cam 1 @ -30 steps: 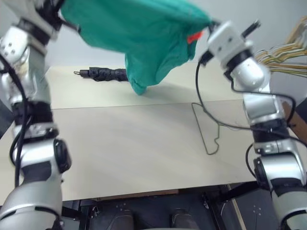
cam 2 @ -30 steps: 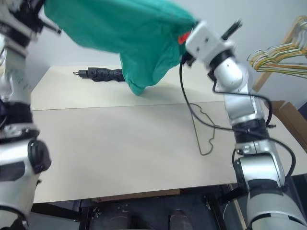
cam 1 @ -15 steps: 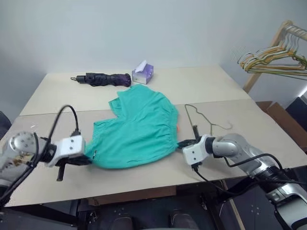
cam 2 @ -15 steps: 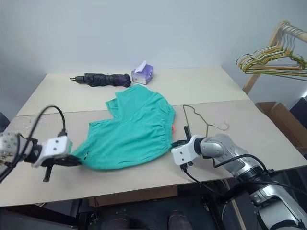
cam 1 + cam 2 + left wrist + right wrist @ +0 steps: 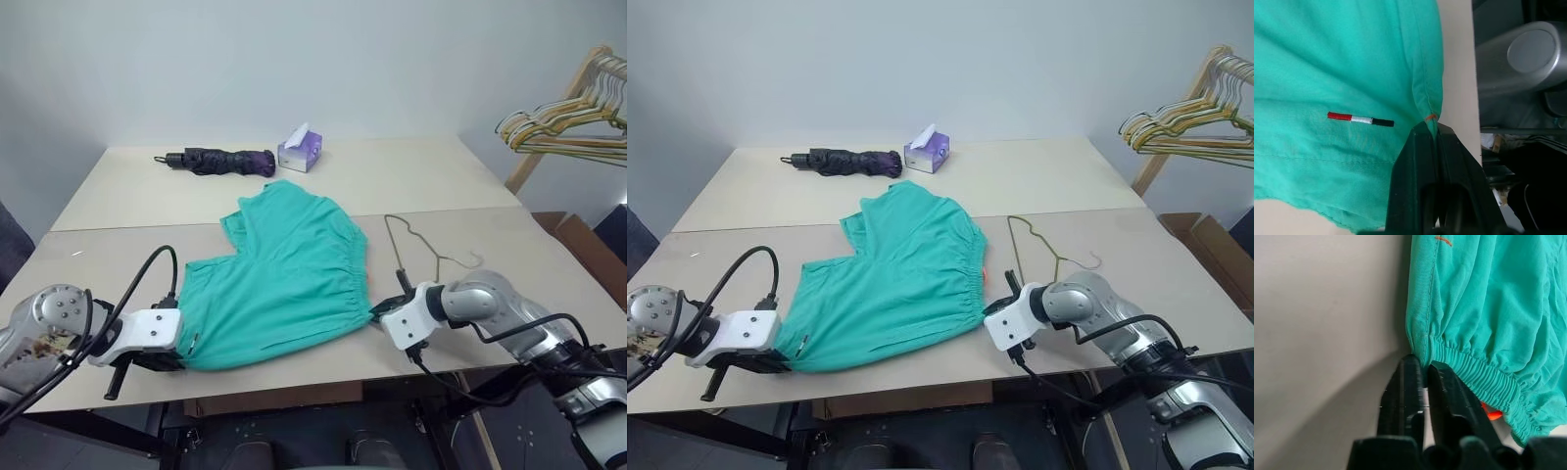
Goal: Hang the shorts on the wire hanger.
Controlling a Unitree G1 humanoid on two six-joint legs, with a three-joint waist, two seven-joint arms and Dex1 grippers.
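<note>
The teal-green shorts (image 5: 284, 279) lie spread flat on the table, waistband toward the right. At their near left corner, my left gripper (image 5: 186, 345) is pinched on the hem (image 5: 1429, 110). The right gripper (image 5: 377, 315) sits at the near end of the gathered waistband (image 5: 1469, 372), its fingers (image 5: 1406, 377) a narrow slit apart with the band's corner between the tips. Just right of the shorts, the thin wire hanger (image 5: 392, 217) lies flat on the table, hook toward the right edge.
A folded dark umbrella (image 5: 216, 161) and a purple tissue box (image 5: 299, 152) sit at the table's far side. A wooden rack with bunched wire hangers (image 5: 563, 122) stands to the far right, with a cardboard box (image 5: 580, 235) below it.
A second ago both grippers held the shorts high in the air. They have come down and the shorts now lie flat on the table.
</note>
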